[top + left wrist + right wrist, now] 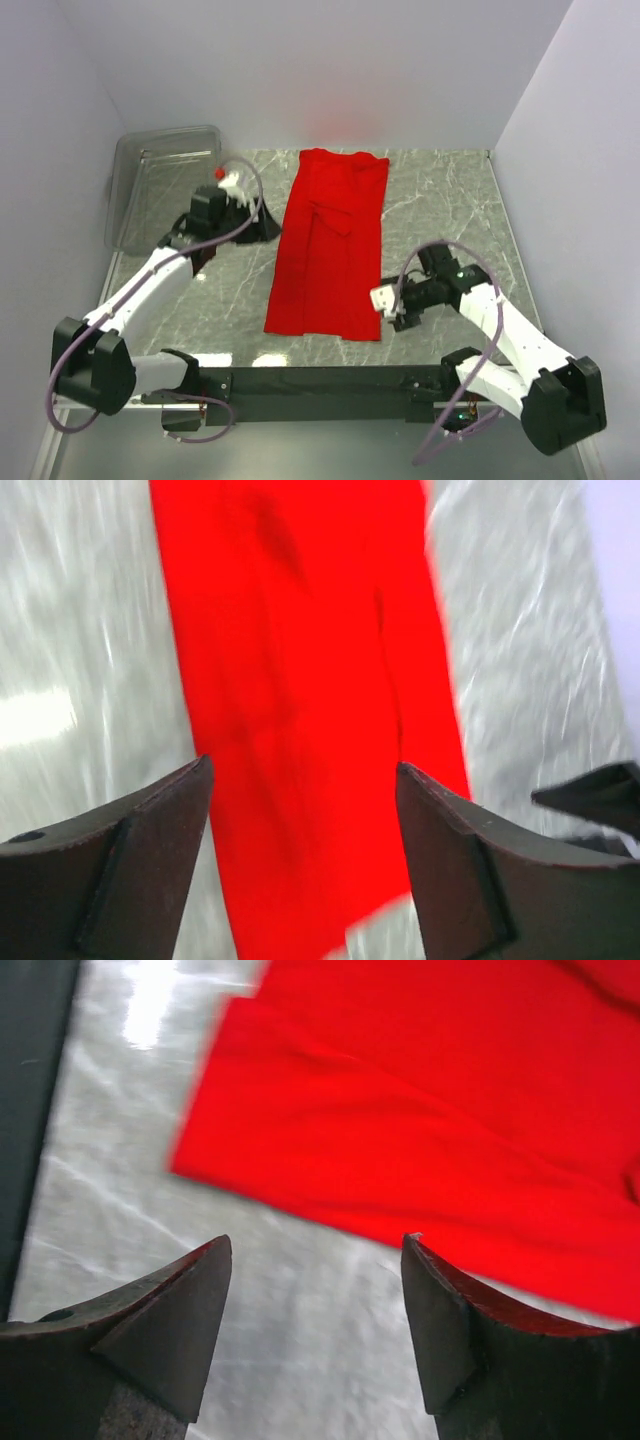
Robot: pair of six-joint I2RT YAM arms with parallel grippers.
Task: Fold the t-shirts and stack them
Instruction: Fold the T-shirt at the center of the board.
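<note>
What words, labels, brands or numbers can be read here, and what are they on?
No text can be read in any view.
red t-shirt: plain, no print or tag showing.
clear bin: no label visible.
left arm and right arm: no readable markings; anything on them is too small to tell.

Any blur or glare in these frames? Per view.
Top external: sharp, evenly lit, mild sheen on the table. Left wrist: t-shirt and table blurred, glare patch at left, left claw crisp. Right wrist: t-shirt edge smeared, glare streak top left, right claw crisp.
</note>
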